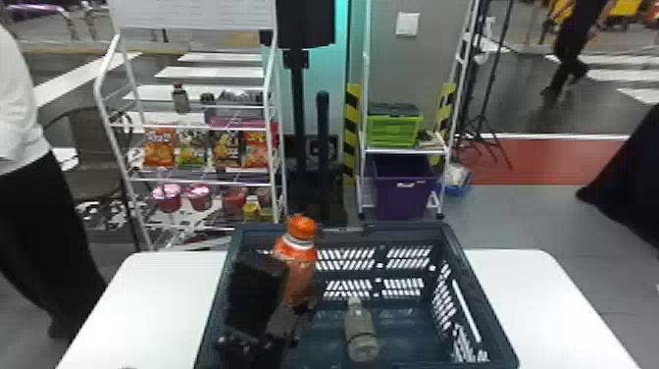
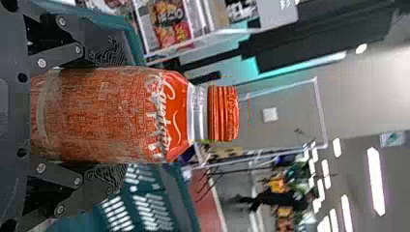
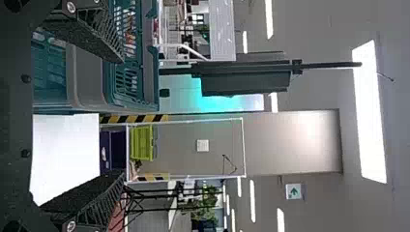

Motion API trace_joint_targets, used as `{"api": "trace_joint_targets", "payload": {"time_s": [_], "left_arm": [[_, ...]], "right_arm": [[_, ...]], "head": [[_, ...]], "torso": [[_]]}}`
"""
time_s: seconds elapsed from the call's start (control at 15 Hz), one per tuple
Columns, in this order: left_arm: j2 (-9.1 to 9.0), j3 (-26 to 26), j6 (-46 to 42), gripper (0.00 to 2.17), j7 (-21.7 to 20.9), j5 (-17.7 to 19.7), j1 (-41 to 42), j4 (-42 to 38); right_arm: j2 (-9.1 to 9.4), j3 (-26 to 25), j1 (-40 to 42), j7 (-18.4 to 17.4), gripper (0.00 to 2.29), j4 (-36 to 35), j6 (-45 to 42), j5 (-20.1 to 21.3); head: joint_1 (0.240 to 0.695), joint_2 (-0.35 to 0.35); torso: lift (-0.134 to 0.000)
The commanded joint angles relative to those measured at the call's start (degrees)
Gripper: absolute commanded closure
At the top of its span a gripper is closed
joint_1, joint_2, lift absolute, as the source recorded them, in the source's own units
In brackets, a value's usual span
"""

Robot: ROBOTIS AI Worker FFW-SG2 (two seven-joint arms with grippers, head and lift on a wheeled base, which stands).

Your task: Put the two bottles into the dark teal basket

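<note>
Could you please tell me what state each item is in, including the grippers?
Orange bottle: capped, roughly upright, held in the left gripper.
Grey bottle: lying in the basket, neck pointing away from the robot.
Basket: open-topped, on the table.
Left gripper: closed on the orange bottle.
Right gripper: open, with nothing between its fingers.
Purple bin: open-topped.

Scattered print and one green arrow (image 3: 293, 192)
White script (image 2: 164, 116) ran over the label of the orange bottle (image 2: 104, 116), at ten o'clock in the dark teal basket (image 1: 458, 265); from that basket, the snack bags (image 1: 159, 147) between ten and eleven o'clock bore bold lettering, the purple bin (image 1: 399, 203) at one o'clock a small white mark too small to read, and the high sign (image 3: 300, 184), also at one, the arrow, pointing to nine.
</note>
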Motion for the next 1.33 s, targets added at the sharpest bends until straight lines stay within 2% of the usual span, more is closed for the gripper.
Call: {"api": "trace_joint_targets", "payload": {"time_s": [0.0,0.13,0.33,0.6,0.87,1.07,1.27], "left_arm": [[-0.32,-1.4,7.6,2.15,-2.4,2.2,-6.4,4.0],[-0.14,-1.9,14.1,2.15,-5.6,2.9,-10.0,5.9],[-0.05,-3.3,33.6,2.15,-12.9,5.3,-18.1,7.7],[-0.67,-9.8,41.4,2.15,-19.9,5.7,-29.1,15.9],[-5.06,-13.4,42.6,2.15,-25.4,5.7,-36.0,25.5],[-9.28,-14.3,44.4,2.15,-29.6,3.5,-38.9,32.9],[-11.13,-15.3,44.4,2.15,-30.9,1.5,-40.3,36.2]], "right_arm": [[0.38,0.0,1.0,0.2,0.08,1.1,-3.2,-0.3],[0.46,-0.1,1.7,0.2,0.08,1.8,-5.5,-0.7],[1.34,-0.9,2.8,0.3,0.08,2.1,-8.5,-0.8],[1.96,-1.0,4.0,0.4,0.08,3.2,-13.0,-1.2],[2.31,-1.1,4.8,0.4,0.08,5.0,-17.6,-2.3],[2.75,-1.5,5.3,0.7,0.08,6.7,-21.5,-3.6],[3.01,-2.4,5.4,1.0,0.08,7.5,-22.9,-4.3]], "head": [[0.499,0.0],[0.499,0.0],[0.499,0.0],[0.499,0.0],[0.499,0.0],[0.499,0.0],[0.499,0.0]], "torso": [[0.0],[0.0],[0.0],[0.0],[0.0],[0.0],[0.0]]}}
